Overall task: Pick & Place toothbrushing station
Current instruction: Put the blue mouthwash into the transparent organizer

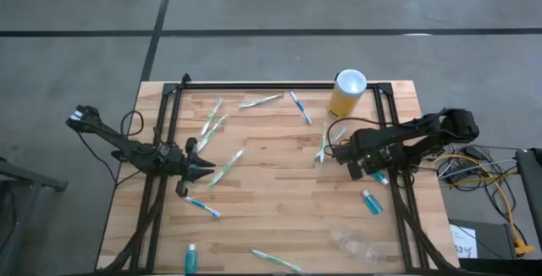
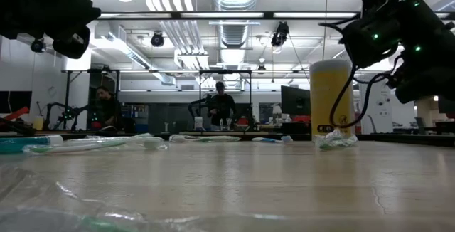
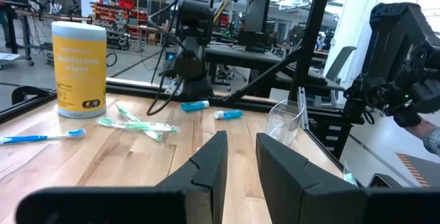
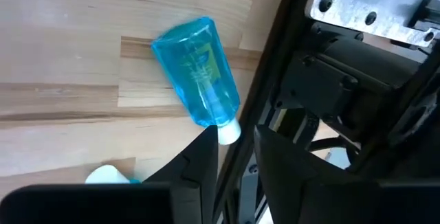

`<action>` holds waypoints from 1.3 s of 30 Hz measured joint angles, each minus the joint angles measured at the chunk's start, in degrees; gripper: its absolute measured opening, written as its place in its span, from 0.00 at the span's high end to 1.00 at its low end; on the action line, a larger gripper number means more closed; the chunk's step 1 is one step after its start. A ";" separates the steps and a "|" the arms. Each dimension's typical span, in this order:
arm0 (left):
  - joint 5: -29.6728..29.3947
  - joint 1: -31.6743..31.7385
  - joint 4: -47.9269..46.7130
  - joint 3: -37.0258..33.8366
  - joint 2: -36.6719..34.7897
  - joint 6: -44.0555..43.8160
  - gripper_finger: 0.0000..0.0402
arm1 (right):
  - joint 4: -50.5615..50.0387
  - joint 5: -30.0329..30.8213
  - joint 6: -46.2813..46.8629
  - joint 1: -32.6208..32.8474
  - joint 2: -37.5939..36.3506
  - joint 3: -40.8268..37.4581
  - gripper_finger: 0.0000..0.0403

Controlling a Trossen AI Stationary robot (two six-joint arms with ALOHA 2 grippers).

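Crumpled clear plastic lies closest, right under the low camera's nose, most likely the wrapper of the white-green toothbrush that the high view shows at the middle of the worktop's (image 1: 279, 183) front edge. That right gripper hangs above the worktop's right side with its two dark fingers (image 4: 199, 165) set only narrowly apart and nothing between them; a teal tube (image 4: 196, 73) with a white cap lies flat just beside their tips, next to the black frame rail, and a second teal tube (image 1: 371, 201) rests a little nearer the front. A wrapped white-green toothbrush (image 1: 323, 145) lies just by the right gripper, with the tall yellow canister (image 1: 345, 94) standing behind it. Over on the left, the left gripper (image 1: 208, 171) hovers with its fingers (image 3: 206, 165) likewise a narrow gap apart and empty. A white-green toothbrush (image 1: 225, 167) lies right at its tips, a white-blue one (image 1: 201, 206) just in front of it, and several more brushes are scattered behind. Another teal tube (image 1: 191, 257) sits at the front edge, well away from the left gripper. People stand at benches far back in the room.
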 joint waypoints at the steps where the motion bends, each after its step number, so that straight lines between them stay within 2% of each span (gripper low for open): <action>1: 0.00 0.00 0.00 0.00 0.02 0.00 0.79 | 0.46 0.00 -0.38 0.00 0.74 0.11 0.76; 6: 0.00 0.00 -0.02 0.00 0.02 0.00 0.79 | 4.49 0.02 -3.55 0.00 4.20 0.14 0.72; 11: 0.00 0.00 -0.02 0.00 0.02 -0.01 0.79 | 4.21 0.02 -5.40 0.00 6.98 0.12 0.71; 19: 0.00 0.00 -0.02 0.00 0.00 0.00 0.79 | 4.04 0.00 -21.15 0.00 8.38 0.12 0.73; 26: 0.00 0.00 -0.01 0.00 0.02 0.00 0.79 | 4.06 0.00 -30.72 0.00 7.98 -0.73 0.77; 39: 0.00 -0.02 -0.02 0.00 0.02 0.00 0.79 | 5.99 0.92 -31.00 0.00 8.13 -1.92 0.82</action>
